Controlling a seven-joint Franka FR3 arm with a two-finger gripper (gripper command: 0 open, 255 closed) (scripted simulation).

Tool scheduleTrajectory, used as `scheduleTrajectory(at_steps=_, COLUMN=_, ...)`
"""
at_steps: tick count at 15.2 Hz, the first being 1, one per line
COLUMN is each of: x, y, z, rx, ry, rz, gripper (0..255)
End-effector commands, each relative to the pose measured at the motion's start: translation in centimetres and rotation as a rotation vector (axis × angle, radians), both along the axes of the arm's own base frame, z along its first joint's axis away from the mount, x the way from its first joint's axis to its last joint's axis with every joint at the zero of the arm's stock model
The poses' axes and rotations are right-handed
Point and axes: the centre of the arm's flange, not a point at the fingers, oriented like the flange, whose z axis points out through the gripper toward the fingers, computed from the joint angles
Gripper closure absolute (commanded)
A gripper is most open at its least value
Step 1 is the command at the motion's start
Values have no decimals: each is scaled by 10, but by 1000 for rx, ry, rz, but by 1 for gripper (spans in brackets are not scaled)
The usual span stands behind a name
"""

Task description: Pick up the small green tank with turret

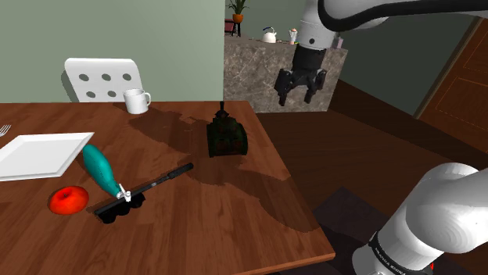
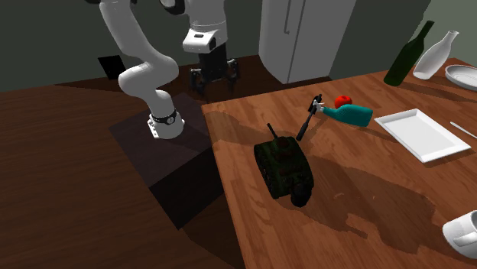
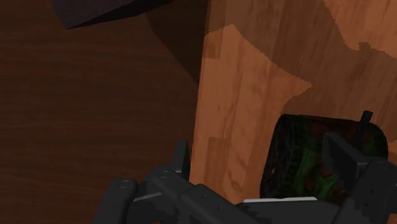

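tank [image 3: 299, 164]: wrist view, near side covered by the gripper [image 3: 258, 153].
arm [image 1: 375, 12]: shoulder view, upper links cut by the top edge.
square plate [image 1: 43, 154]: runs off the shoulder view's left edge.
fork [image 1: 5, 130]: tines only at that same edge; probably a fork.
chair [image 1: 103, 80]: seat and legs hidden behind the table [image 1: 235, 226].
plant [image 1: 237, 8]: cropped by the top edge.
red fruit [image 2: 342, 100]: second exterior view, partly behind the teal object [image 2: 355, 115]; kind unclear.
mug [image 2: 463, 231]: cut by the right edge.
round dish [image 2: 463, 75]: cut by the right edge.
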Motion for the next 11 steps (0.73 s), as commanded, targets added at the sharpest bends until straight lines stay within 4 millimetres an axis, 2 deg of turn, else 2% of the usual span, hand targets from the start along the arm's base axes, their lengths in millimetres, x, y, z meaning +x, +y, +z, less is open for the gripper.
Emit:
scheduleTrajectory(at_steps=1, x=19, y=19, z=-16, rx=3, ry=11, rz=-22, gripper=0)
scheduleTrajectory(at_steps=11, x=105, y=98, z=-89, rx=13, ry=69, rz=-125, gripper=0)
